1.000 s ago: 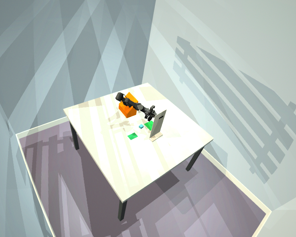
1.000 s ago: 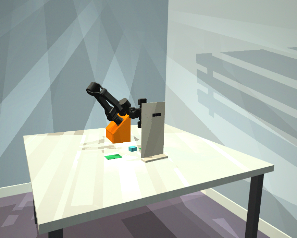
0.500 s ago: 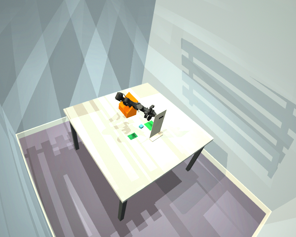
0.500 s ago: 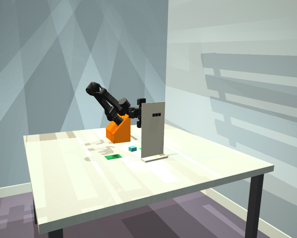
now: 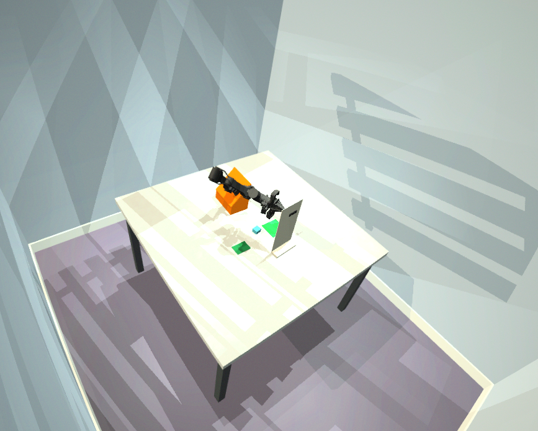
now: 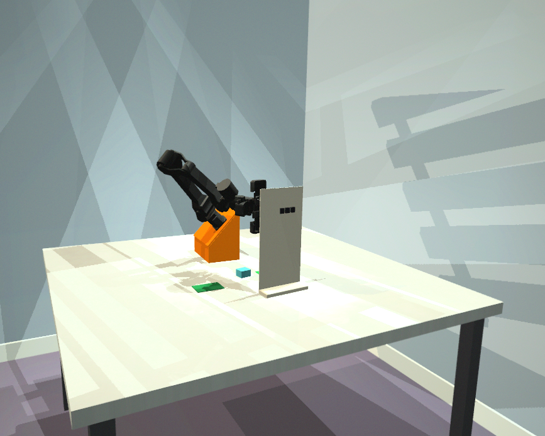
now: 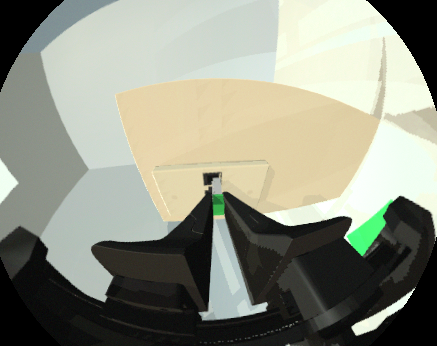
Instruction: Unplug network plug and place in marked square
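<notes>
The gripper was clamped on the green plug, drawn out of its socket high on the panel. The marked square lay at the panel's foot, a blue block just beside its edge.

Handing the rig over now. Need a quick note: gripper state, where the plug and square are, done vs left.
Gripper: shut on the green plug, right at the upright panel.
Plug: out of the socket.
Marked squares: a bright green one below the gripper, a darker one farther from the table's middle.
Left: set plug in the square, release, retreat.
</notes>
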{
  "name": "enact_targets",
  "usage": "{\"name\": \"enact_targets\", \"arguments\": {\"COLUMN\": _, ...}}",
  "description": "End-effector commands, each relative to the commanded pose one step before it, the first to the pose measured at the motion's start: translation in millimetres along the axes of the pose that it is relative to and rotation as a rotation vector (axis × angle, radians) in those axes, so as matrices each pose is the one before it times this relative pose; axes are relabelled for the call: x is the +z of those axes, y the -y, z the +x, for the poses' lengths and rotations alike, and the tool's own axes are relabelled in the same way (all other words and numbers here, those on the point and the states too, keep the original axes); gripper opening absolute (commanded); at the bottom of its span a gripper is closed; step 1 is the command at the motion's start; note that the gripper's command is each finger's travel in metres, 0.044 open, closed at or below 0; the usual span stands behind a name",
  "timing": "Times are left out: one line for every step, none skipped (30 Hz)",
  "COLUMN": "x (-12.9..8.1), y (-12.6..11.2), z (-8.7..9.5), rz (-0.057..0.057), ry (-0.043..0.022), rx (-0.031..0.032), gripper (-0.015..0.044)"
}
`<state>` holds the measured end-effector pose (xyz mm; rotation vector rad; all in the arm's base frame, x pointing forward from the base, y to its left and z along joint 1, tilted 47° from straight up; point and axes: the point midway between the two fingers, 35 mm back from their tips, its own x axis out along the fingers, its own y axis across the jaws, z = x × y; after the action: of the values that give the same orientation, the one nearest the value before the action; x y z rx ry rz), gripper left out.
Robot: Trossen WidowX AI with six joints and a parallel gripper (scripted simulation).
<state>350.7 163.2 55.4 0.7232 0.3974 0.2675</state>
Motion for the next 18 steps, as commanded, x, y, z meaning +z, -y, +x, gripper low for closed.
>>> {"name": "enact_targets", "arguments": {"x": -0.58, "y": 0.61, "z": -2.88, "rz": 0.0014, "ry": 0.00227, "rx": -0.00289, "gripper": 0.0000}}
{"name": "enact_targets", "arguments": {"x": -0.20, "y": 0.01, "z": -0.57, "rz": 0.0000, "ry": -0.00003, "rx": -0.00002, "gripper": 0.0000}}
{"name": "enact_targets", "arguments": {"x": -0.20, "y": 0.01, "z": -0.57, "rz": 0.0000, "ry": -0.00003, "rx": -0.00002, "gripper": 0.0000}}
{"name": "enact_targets", "arguments": {"x": -0.20, "y": 0.01, "z": -0.57, "rz": 0.0000, "ry": -0.00003, "rx": -0.00002, "gripper": 0.0000}}
{"name": "enact_targets", "arguments": {"x": -0.20, "y": 0.01, "z": -0.57, "rz": 0.0000, "ry": -0.00003, "rx": -0.00002, "gripper": 0.0000}}
{"name": "enact_targets", "arguments": {"x": -0.20, "y": 0.01, "z": -0.57, "rz": 0.0000, "ry": -0.00003, "rx": -0.00002, "gripper": 0.0000}}
{"name": "enact_targets", "arguments": {"x": -0.20, "y": 0.01, "z": -0.57, "rz": 0.0000, "ry": -0.00003, "rx": -0.00002, "gripper": 0.0000}}
{"name": "enact_targets", "arguments": {"x": -0.20, "y": 0.01, "z": -0.57, "rz": 0.0000, "ry": -0.00003, "rx": -0.00002, "gripper": 0.0000}}
{"name": "enact_targets", "arguments": {"x": -0.20, "y": 0.01, "z": -0.57, "rz": 0.0000, "ry": -0.00003, "rx": -0.00002, "gripper": 0.0000}}
{"name": "enact_targets", "arguments": {"x": -0.20, "y": 0.01, "z": -0.57, "rz": 0.0000, "ry": -0.00003, "rx": -0.00002, "gripper": 0.0000}}
{"name": "enact_targets", "arguments": {"x": -0.20, "y": 0.01, "z": -0.57, "rz": 0.0000, "ry": -0.00003, "rx": -0.00002, "gripper": 0.0000}}
{"name": "enact_targets", "arguments": {"x": -0.20, "y": 0.01, "z": -0.57, "rz": 0.0000, "ry": -0.00003, "rx": -0.00002, "gripper": 0.0000}}
{"name": "enact_targets", "arguments": {"x": -0.20, "y": 0.01, "z": -0.57, "rz": 0.0000, "ry": -0.00003, "rx": -0.00002, "gripper": 0.0000}}
{"name": "enact_targets", "arguments": {"x": -0.20, "y": 0.01, "z": -0.57, "rz": 0.0000, "ry": -0.00003, "rx": -0.00002, "gripper": 0.0000}}
{"name": "enact_targets", "arguments": {"x": -0.20, "y": 0.01, "z": -0.57, "rz": 0.0000, "ry": -0.00003, "rx": -0.00002, "gripper": 0.0000}}
{"name": "enact_targets", "arguments": {"x": -0.20, "y": 0.01, "z": -0.57, "rz": 0.0000, "ry": -0.00003, "rx": -0.00002, "gripper": 0.0000}}
{"name": "enact_targets", "arguments": {"x": -0.20, "y": 0.01, "z": -0.57, "rz": 0.0000, "ry": -0.00003, "rx": -0.00002, "gripper": 0.0000}}
{"name": "enact_targets", "arguments": {"x": -0.20, "y": 0.01, "z": -0.57, "rz": 0.0000, "ry": -0.00003, "rx": -0.00002, "gripper": 0.0000}}
